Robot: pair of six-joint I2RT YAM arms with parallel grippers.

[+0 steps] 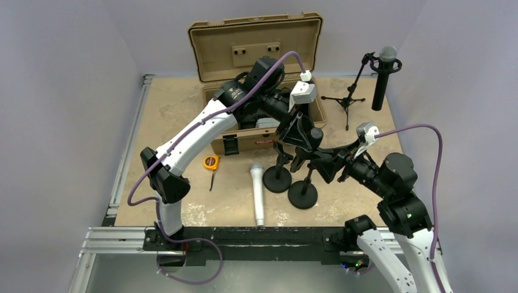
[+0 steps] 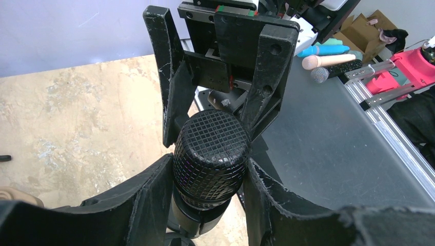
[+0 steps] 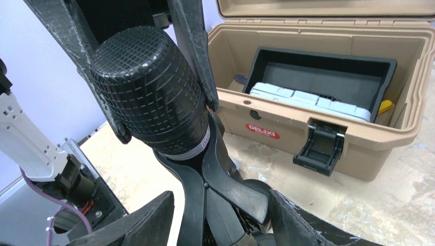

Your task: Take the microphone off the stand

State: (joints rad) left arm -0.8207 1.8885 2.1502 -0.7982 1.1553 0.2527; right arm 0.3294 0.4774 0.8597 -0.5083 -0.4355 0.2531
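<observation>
A black microphone (image 2: 210,148) with a mesh head stands upright in the clip (image 3: 225,179) of a round-based stand (image 1: 302,195) near the table's middle. My left gripper (image 2: 208,165) is shut on the mesh head, one finger pressed to each side; in the right wrist view its fingers (image 3: 192,41) flank the microphone (image 3: 149,87). My right gripper (image 3: 220,200) is lower down, open, straddling the stand's clip. Its right finger sits against the clip's lever and its left finger is apart from it. In the top view both grippers meet at the microphone (image 1: 316,133).
An open tan case (image 1: 256,36) stands just behind the grippers. A second round-based stand (image 1: 277,180) is next to the first. A silver microphone (image 1: 258,192) and a yellow tape measure (image 1: 211,162) lie on the table. A tripod stand with a microphone (image 1: 382,73) is at back right.
</observation>
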